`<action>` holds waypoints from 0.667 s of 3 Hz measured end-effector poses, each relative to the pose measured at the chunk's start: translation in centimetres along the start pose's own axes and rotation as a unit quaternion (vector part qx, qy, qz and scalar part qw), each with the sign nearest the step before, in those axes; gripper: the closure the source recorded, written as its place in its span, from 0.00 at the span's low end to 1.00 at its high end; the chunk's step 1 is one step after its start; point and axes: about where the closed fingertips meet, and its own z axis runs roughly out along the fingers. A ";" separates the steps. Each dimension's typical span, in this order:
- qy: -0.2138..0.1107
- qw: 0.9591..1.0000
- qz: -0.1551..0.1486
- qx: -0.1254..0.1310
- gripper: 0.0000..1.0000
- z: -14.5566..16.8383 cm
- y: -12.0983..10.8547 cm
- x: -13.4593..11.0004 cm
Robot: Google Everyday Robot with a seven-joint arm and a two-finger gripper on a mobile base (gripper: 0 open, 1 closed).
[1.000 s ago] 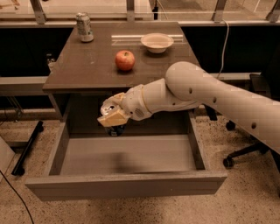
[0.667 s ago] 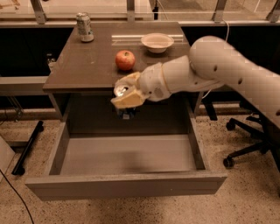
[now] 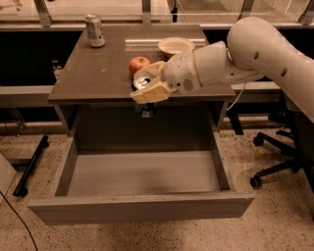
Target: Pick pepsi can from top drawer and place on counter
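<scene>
Note: since a second ago the gripper [image 3: 150, 89] has risen out of the top drawer [image 3: 142, 208] to the counter's [image 3: 93, 73] front edge, clenched on the pepsi can [image 3: 143, 82]. The brown counter holds an apple [image 3: 139, 63], a bowl [image 3: 175, 45] and a pale can [image 3: 94, 30]; the floor [image 3: 265, 220] is speckled. The pepsi can is dark blue with a silver top.

Place: an office or lab workroom; which of the two cannot be told
Floor: speckled hard floor [image 3: 274, 220]; a loose cable [image 3: 15, 215] lies across it at the left
Furniture: a wheeled chair [image 3: 269, 167] at the right; a long dark bench [image 3: 24, 93] behind; a plain counter [image 3: 98, 73] on a grey frame with its drawer [image 3: 142, 208] open
Back: metal-framed glazing [image 3: 142, 7] along the rear
Machine: a white arm [image 3: 265, 49] reaches in from the right; its gripper [image 3: 147, 90] sits at the counter's front edge, above the drawer, clasped on a can [image 3: 145, 111]
</scene>
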 end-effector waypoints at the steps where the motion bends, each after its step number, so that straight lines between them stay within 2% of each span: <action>1: -0.012 1.000 -0.029 0.000 1.00 1.4 -1.2 -1.9; 2: -0.017 0.998 -0.061 -0.008 1.00 3.1 -3.1 -4.0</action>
